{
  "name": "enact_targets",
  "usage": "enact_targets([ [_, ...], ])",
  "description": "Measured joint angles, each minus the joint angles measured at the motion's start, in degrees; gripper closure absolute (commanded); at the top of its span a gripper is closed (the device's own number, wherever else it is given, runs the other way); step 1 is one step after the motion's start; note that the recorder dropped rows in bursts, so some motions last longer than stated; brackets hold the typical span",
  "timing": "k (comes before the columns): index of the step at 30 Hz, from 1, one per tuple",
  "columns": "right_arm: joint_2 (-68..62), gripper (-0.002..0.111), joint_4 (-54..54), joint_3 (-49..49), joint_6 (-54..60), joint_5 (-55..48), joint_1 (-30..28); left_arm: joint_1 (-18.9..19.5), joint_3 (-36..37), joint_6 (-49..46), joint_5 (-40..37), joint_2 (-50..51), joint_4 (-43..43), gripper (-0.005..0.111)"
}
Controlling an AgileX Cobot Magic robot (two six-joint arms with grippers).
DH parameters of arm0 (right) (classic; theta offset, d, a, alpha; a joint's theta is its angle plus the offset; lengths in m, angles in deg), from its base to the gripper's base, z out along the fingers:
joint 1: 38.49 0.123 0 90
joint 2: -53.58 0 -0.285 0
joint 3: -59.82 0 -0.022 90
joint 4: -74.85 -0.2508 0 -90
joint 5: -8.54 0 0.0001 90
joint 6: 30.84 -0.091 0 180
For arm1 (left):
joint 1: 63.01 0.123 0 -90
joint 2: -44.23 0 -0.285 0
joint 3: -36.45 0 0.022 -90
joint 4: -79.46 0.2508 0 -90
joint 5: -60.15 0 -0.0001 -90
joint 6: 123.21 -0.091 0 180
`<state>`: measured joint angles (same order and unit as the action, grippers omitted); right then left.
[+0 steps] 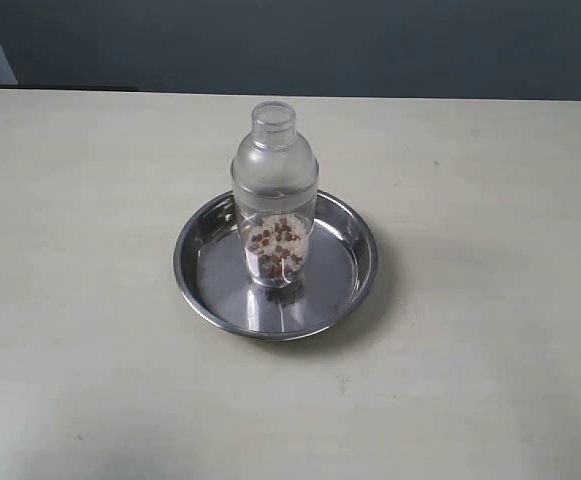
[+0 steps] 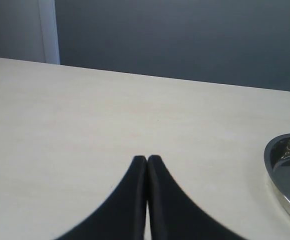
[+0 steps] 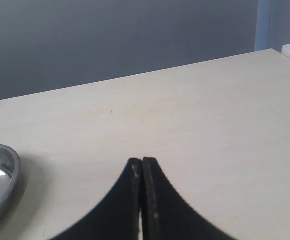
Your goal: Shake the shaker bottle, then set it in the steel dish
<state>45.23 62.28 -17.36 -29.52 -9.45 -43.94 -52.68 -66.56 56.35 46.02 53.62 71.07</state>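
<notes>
On the left, the left claw (image 2: 146, 159) hangs high over the bare desk (image 1: 70, 300) with its two black, curved fingers pressed together on nothing, the rim of the steel dish (image 1: 192, 285) well off to one side of it. In the middle of the desk the shaker bottle (image 1: 274, 215) stands upright inside that dish, on its flat bottom and a little toward the far rim. From this alone the bottle is either waiting to be lifted for the shake or is already set down; I cannot tell which. If a lift is due, a claw would do well to spread wide, clear the rolled rim, and close on the tapered body below the domed shoulder, firmly, since clear plastic is slick. The small cylindrical cap (image 1: 273, 120) looks a poor hold. The reddish-brown pellets (image 1: 275, 240) lie loose in the lower half and will likely rattle and shift weight. The dish is shallow, round and mirror-bright, much wider than the bottle; the desk is pale and matt. On the right, the right claw (image 3: 142, 161) is likewise pressed together and empty, apart from the dish.
</notes>
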Motion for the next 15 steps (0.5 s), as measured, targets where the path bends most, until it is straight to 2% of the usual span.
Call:
enact_targets([
  [15,0.0,0.109,0.0,0.0,0.0,0.0,0.0,0.0,0.0,0.0,0.5,0.0,3.5,0.106],
])
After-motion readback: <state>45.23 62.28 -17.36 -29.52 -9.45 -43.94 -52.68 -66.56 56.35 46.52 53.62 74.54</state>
